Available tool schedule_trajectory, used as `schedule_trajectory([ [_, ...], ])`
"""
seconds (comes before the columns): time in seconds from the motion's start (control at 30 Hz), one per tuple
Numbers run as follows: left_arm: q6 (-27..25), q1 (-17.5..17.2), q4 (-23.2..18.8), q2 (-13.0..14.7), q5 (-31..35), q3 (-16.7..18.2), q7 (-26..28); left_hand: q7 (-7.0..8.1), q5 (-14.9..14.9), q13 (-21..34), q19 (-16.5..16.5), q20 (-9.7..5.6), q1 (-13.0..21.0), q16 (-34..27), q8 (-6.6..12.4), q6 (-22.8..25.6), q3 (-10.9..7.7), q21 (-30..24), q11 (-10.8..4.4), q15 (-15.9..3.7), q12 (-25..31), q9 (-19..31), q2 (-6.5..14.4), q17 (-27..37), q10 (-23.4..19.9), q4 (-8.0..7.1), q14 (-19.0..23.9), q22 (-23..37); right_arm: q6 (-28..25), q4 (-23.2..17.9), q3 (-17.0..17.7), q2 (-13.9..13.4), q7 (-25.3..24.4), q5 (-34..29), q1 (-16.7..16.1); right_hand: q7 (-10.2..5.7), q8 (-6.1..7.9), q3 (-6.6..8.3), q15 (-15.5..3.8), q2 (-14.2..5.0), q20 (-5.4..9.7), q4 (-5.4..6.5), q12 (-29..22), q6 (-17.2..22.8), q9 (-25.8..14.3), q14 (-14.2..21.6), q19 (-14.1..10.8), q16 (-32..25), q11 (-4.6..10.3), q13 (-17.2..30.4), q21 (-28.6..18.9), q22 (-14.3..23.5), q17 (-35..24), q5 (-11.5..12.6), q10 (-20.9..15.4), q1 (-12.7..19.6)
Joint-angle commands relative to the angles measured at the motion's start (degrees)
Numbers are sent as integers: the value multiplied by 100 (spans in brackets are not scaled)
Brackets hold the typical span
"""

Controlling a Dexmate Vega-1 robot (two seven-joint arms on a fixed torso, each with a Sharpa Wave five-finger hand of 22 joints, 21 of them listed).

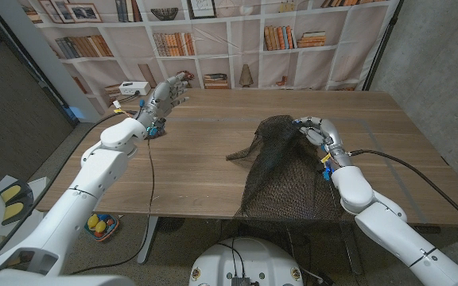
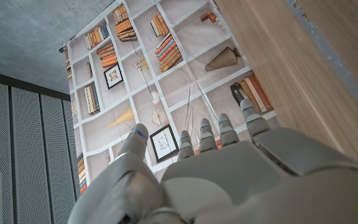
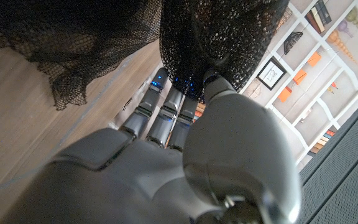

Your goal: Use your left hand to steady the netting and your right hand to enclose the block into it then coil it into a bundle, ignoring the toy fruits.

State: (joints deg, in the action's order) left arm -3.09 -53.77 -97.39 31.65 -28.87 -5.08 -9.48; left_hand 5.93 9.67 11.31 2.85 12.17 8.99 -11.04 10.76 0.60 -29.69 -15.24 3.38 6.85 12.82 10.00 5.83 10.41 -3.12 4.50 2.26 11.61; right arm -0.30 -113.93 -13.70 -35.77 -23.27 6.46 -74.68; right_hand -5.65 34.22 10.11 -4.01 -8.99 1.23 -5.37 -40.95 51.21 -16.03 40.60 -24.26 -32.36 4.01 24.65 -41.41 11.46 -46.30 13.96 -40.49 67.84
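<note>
Netting, head view: the black netting (image 1: 281,171) lies on the desk (image 1: 213,151) toward the robot's right, one part lifted into a peak and the rest trailing to the near edge and hanging over it.
Right robot hand, head view: the right robot hand (image 1: 315,131) pinches the raised peak, fingers closed into the mesh, likely holding it up so a fold can be drawn over the block.
Block, head view: I cannot pick it out; it may be hidden under the mesh.
Left robot hand, head view: the left robot hand (image 1: 168,93) is raised near the far left of the desk, well apart from the netting, fingers spread and holding nothing, so it is not steadying the mesh yet.
Floor, head view: a few toy fruits (image 1: 100,225) sit down by the desk's left side, out of the work.
Left wrist view: the left robot hand (image 2: 229,174) shows its fingers (image 2: 219,127) apart and empty, pointing toward the bookshelf backdrop (image 2: 135,81), with the desk edge alongside.
Right wrist view: the right robot hand (image 3: 185,149) has its fingers (image 3: 166,115) buried in a bunch of netting (image 3: 216,37); a looser flap hangs beside it over the desk (image 3: 30,137).
Judgement: wrapping looks early, the bundle not yet coiled.
</note>
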Motion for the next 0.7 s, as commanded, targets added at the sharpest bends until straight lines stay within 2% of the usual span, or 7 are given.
schedule_trajectory([
  [0.03,-6,130,124,-30,18,-84,-94,24,26,15,5,9,-35,8,-14,-30,-23,18,1,56,-18,17,-6,13,13,-19,29,24,-1524,-647,235,-312,-405,-211,-409,98,46,69,-759,19,82,3,117,52,26,-28,-60,170,-32,-70,-92,1,123,33,127,22],
  [0.3,13,287,261,-56,52,-179,-207,22,26,16,3,10,-41,8,-12,-21,-22,21,-5,63,-24,17,-10,13,26,-20,32,24,-3425,-1261,-170,-620,-569,-873,-189,173,45,151,-741,-2,89,-43,317,6,83,-46,-116,461,-78,-209,-191,-9,370,26,296,95],
  [0.4,21,333,306,-69,62,-206,-238,19,26,16,3,10,-43,7,-8,-10,-22,22,1,63,-26,17,-11,13,29,-20,35,24,-4214,-1445,-490,-751,-510,-1173,64,195,47,173,-727,2,45,-54,383,-5,100,-55,-91,546,-73,-249,-204,-16,444,22,354,108],
  [0.43,28,358,334,-77,61,-217,-259,20,26,16,3,10,-44,8,-7,-8,-22,22,-1,62,-27,17,-12,13,30,-20,31,24,-4729,-1537,-758,-817,-452,-1382,286,204,38,216,-702,-25,0,-83,433,-38,113,-84,-62,605,-70,-277,-208,-20,485,26,405,160],
  [0.53,45,387,370,-91,70,-229,-276,13,26,16,4,10,-47,6,-6,-2,-21,23,-1,66,-29,18,-14,14,35,-21,38,24,-5400,-1614,-1141,-899,-315,-1620,631,109,-67,421,-708,-109,-51,-212,639,-312,176,-175,38,769,-26,-383,-227,-39,568,26,591,397],
  [0.63,87,409,412,-103,86,-235,-294,12,26,16,6,10,-50,5,-5,1,-20,23,17,67,-29,18,-16,14,35,-22,41,24,-5931,-1655,-1491,-988,-160,-1795,958,114,-155,517,-706,-134,-57,-231,799,-491,221,-274,108,857,-51,-444,-232,-49,593,2,795,465],
  [0.7,103,420,432,-107,93,-235,-302,13,26,16,6,10,-51,6,-4,4,-19,24,1,65,-30,18,-17,14,35,-22,42,25,-6325,-1692,-1731,-1045,-20,-1875,1200,59,-331,578,-701,-84,-75,-228,968,-808,292,-372,160,954,-27,-512,-249,-60,636,-47,983,465],
])
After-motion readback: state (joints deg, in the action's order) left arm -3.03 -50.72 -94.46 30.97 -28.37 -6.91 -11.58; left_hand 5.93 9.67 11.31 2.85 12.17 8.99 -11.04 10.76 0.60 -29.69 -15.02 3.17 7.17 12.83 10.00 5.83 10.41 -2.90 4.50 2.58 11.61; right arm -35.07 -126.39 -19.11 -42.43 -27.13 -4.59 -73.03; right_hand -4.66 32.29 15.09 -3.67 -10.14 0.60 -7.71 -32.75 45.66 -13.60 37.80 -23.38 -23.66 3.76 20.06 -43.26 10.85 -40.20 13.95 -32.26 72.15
